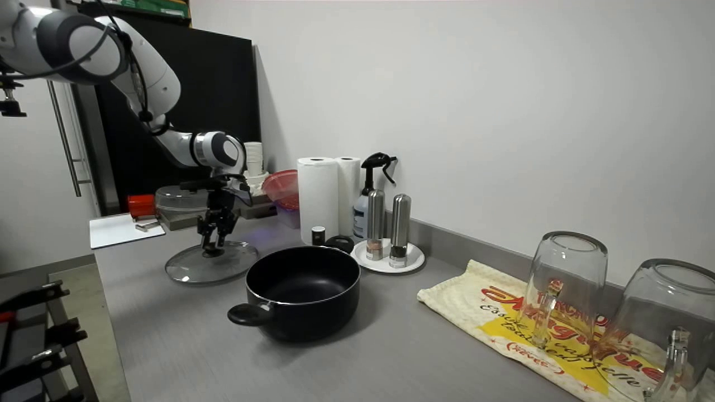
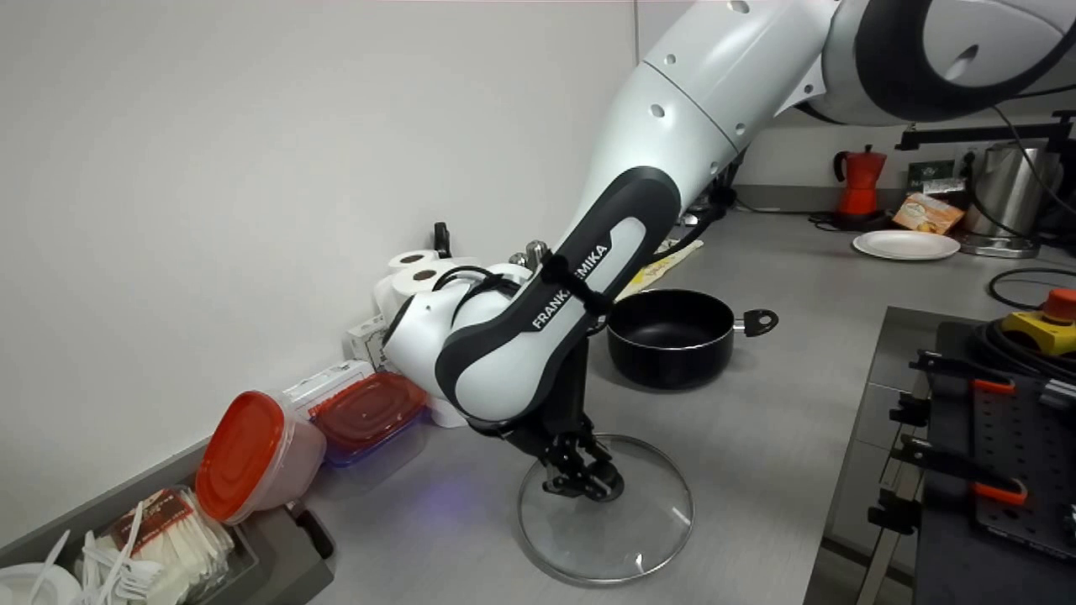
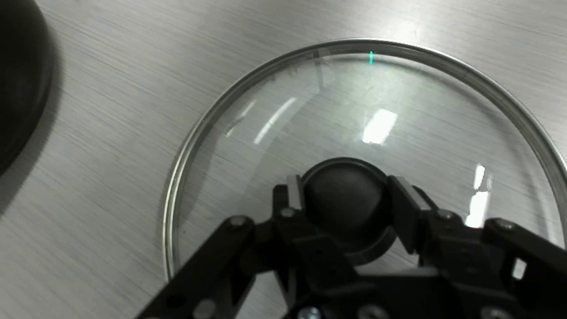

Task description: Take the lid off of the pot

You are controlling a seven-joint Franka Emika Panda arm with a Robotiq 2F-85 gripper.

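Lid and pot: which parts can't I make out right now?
Lid, part of its rim: wrist view, behind the gripper and past the right and bottom edges.
Knob: wrist view, its sides partly covered by the gripper.
Pot: wrist view, mostly cut off by the left and top edges.
Pot's wall-side handle: mostly hidden in an exterior view where the arm crosses in front.

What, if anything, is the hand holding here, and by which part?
The lid, by its black central knob: in the wrist view the hand appears closed on the knob's opposite sides.
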